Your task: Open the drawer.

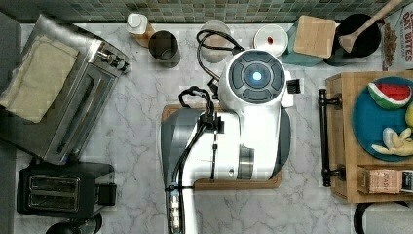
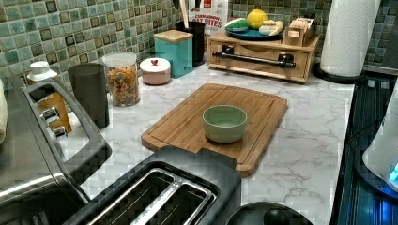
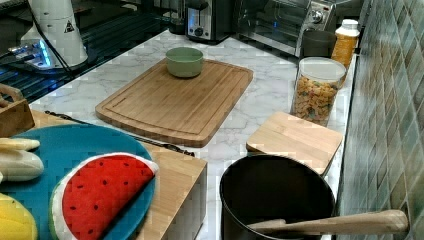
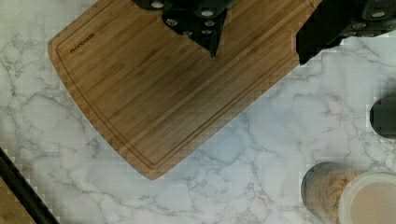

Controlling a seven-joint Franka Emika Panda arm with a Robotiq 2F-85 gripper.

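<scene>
The drawer [image 2: 258,50] sits shut in a bamboo-coloured cabinet [image 1: 341,83] at the top view's right, with its long black bar handle [image 1: 325,137] facing the counter's middle. The same handle [image 2: 253,59] shows at the back of the left view and as a dark bar [image 4: 18,190] in the wrist view. My arm [image 1: 253,112] hangs over the cutting board [image 1: 234,184], well short of the handle. In the wrist view my gripper [image 4: 261,49] is open above the board [image 4: 154,88], holding nothing.
A green bowl [image 2: 225,123] stands on the board. A blue plate [image 1: 363,122] of toy fruit lies on the cabinet. Jars [image 2: 123,77] and a teal canister [image 2: 174,50] line the tiled wall. A toaster oven [image 1: 63,97] and a toaster [image 1: 58,192] fill the top view's left.
</scene>
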